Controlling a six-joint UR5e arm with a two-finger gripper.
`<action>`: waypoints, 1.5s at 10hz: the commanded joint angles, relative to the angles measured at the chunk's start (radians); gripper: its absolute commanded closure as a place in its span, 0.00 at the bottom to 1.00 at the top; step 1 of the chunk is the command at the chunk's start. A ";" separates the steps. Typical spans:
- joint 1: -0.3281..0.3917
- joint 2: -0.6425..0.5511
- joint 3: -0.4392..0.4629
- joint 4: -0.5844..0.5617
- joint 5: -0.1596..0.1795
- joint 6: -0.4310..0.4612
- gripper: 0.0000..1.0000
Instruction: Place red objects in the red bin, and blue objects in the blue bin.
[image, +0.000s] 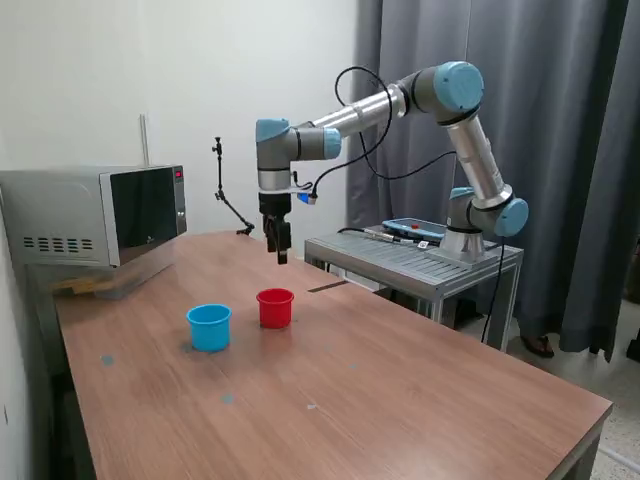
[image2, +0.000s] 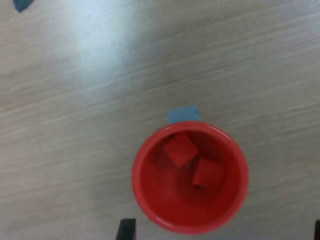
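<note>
Exterior view: wooden table (image: 400, 400), microwave (image: 95, 215), grey curtains (image: 560, 120).

The tool (image: 281, 250) hangs in open air above the red cup (image: 275, 307), with a clear vertical gap between its tips and the cup's rim. Two red cubes (image2: 181, 149) (image2: 208, 173) lie inside the cup, taking up part of its floor. Just beside the red cup stands the light blue cup (image: 209, 326), the two apart, with a narrow lane of bare wooden surface (image: 400, 400) between them. Beyond the tool, on the exterior view's left, a microwave (image: 95, 215) blocks that corner of the surface. A metal stand (image: 420, 262) carrying the arm's base borders the surface on the exterior view's right.
</note>
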 joint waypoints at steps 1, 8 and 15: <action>0.006 -0.122 0.042 0.039 0.001 -0.005 0.00; 0.081 -0.556 0.371 0.155 0.002 -0.054 0.00; 0.276 -0.783 0.377 0.369 0.036 -0.032 0.00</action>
